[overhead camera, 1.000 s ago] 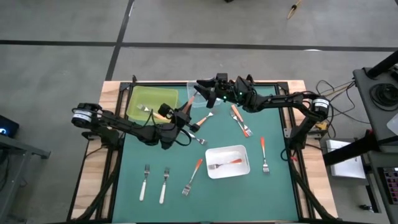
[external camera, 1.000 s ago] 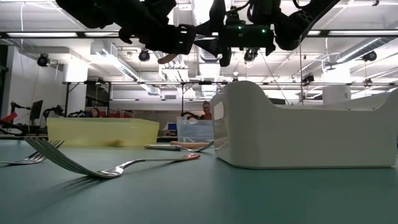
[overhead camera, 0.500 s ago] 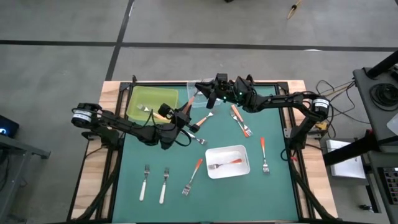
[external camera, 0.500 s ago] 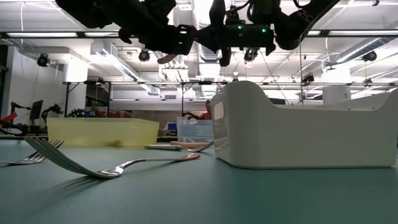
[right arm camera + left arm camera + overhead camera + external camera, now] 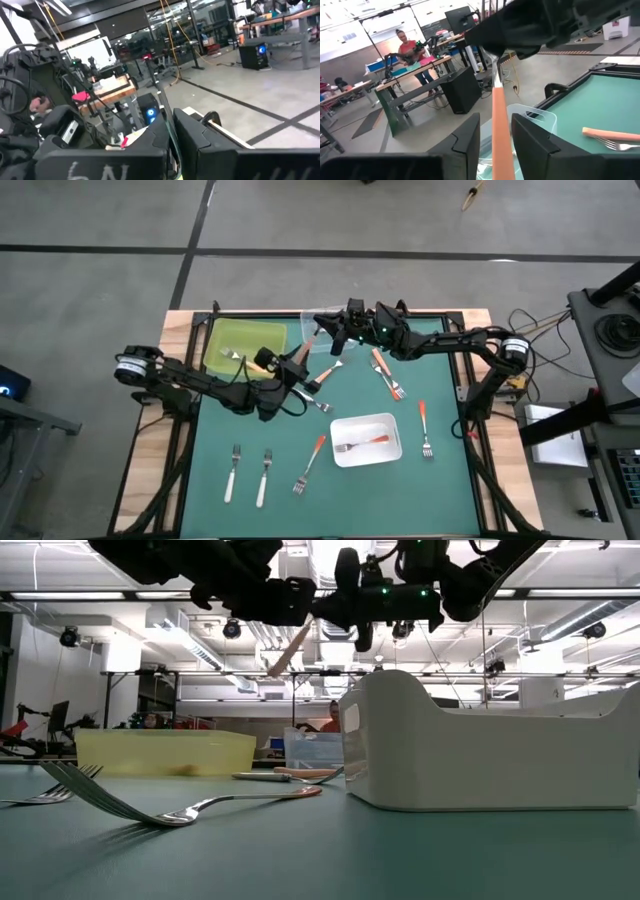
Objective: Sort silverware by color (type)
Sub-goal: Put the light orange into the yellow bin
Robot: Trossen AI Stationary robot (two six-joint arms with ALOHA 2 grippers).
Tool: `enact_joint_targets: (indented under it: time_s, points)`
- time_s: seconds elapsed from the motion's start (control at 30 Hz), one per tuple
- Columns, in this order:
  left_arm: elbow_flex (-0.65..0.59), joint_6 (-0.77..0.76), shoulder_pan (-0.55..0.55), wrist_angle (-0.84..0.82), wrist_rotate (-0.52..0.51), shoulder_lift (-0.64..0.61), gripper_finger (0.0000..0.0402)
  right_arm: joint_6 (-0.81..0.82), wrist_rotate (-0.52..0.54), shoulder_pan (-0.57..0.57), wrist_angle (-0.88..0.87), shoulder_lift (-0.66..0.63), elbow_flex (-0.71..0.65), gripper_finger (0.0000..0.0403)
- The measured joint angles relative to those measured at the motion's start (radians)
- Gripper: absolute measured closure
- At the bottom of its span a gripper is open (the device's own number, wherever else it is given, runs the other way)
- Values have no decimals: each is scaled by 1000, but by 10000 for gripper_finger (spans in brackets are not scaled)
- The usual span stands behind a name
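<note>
A green bench [image 5: 440,480] stands in the middle of the high view. At its far middle, the tan-handled fork [image 5: 310,340] is lifted between the two arms. The right end effector [image 5: 327,328] is just far-right of it and the left end effector [image 5: 303,370] just near-left.

In the low view, the fork hangs tilted, handle end down.

In the left wrist view, the handle runs lengthwise between the left fingers [image 5: 470,140], which stand apart with a gap beside it.

In the right wrist view, the right end effector is clamped on the fork's thin metal end, so the right arm appears to carry it.

Right gripper [image 5: 322,327] fingers closed; left gripper [image 5: 303,360] raised alongside.
</note>
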Motion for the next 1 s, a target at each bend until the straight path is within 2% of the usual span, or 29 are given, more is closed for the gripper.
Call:
enact_joint_targets:
  time_s: [0.2,0.3,0.47,0.53,0.63,0.73,0.8,0.9,1.0]
  points:
    - [0,-3,0,-2,-1,0,286,-8,-6,1,-15,-1,0,395]
    - [0,9,-6,-11,-6,0,275,-31,-7,-9,-89,-20,0,395]
    - [0,74,-36,-11,-6,-21,264,-132,-5,-36,-370,-84,36,395]
    - [0,109,-52,-13,27,-41,263,-198,-3,-39,-507,-117,65,395]
    - [0,152,-68,-41,160,-93,263,-287,-9,-38,-686,-158,116,395]
    - [0,143,-69,-127,354,-162,263,-342,-15,-32,-860,-197,172,395]
    - [0,108,-54,-209,519,-214,263,-383,-15,-23,-949,-227,196,395]
    - [0,11,-23,-304,730,-276,263,-419,-63,-2,-995,-265,203,395]
    - [0,-79,4,-321,853,-307,263,-418,-121,20,-995,-296,195,395]
